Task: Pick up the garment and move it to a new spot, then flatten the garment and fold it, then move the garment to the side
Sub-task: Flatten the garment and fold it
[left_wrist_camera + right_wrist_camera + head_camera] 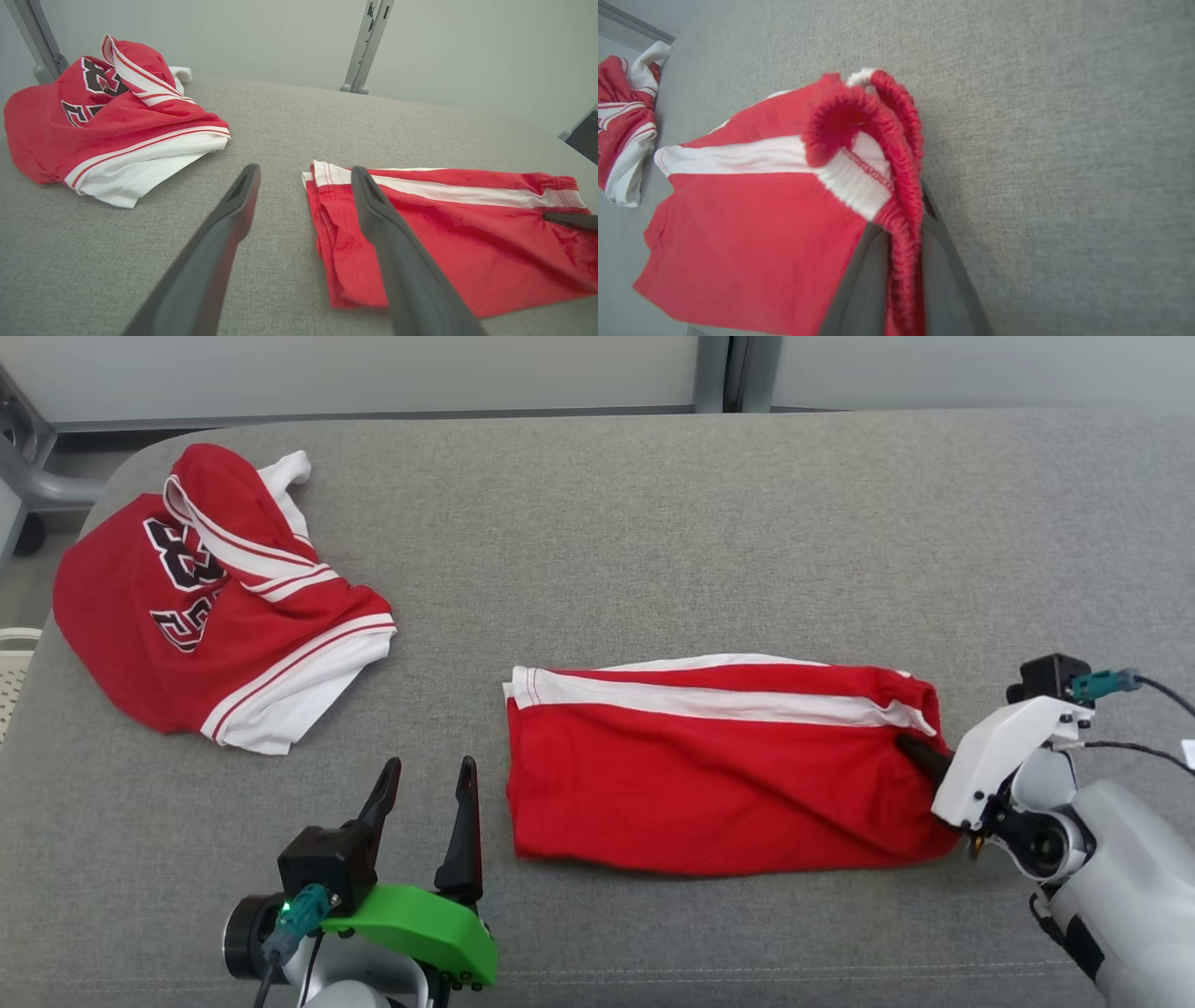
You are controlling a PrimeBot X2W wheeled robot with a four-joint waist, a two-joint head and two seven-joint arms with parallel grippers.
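The left gripper (429, 765) hangs over the near edge of the grey fabric surface (653, 523), fingers spread wide and empty. Just beside it, toward the near right, the red shorts (709, 775) lie folded flat. The right gripper (915, 749) pinches their elastic waistband at the right end. A red jersey (215, 607) sits crumpled in the far left corner.

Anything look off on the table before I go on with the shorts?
Nothing damaged. The red jersey lies crumpled in a heap at the far left, not flattened. The waistband of the shorts is bunched up where the right claw pinches it; the rest lies flat, folded.
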